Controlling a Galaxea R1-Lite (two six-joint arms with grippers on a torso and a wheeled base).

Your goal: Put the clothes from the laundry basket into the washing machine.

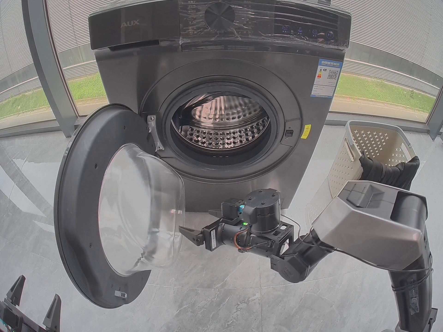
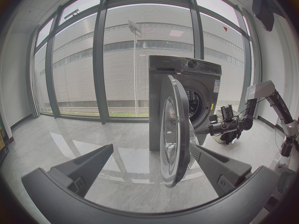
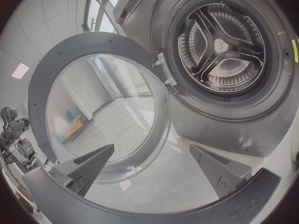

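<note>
Left gripper: low over the floor at the near left, in front of the open door. Its fingers are spread wide with nothing between them. In the left wrist view the door's edge and the floor show through the gap.

Door: swung partway open toward the left of the washing machine, hinged at the left side of the opening. Its clear bowl bulges toward the right.

Washing machine: stands on the floor against the window wall, front facing the robot. The drum is exposed, and its perforated steel wall is visible through the round opening.

Right gripper: held low in front of the machine, below the opening and just right of the door's bowl, pointing left toward it. Its fingers are parted and grip nothing. The right wrist view shows the door glass and floor between them.

Laundry basket: pale and perforated, on the floor just beside the machine's right front corner.

Clothes: a dark garment lies in the basket and drapes over its near rim, with the lower part hidden behind the right arm's grey link. It is well apart from the right gripper's fingers, which are to its left on the far side of that arm. It is farther again from the left gripper's fingers, across the floor.
</note>
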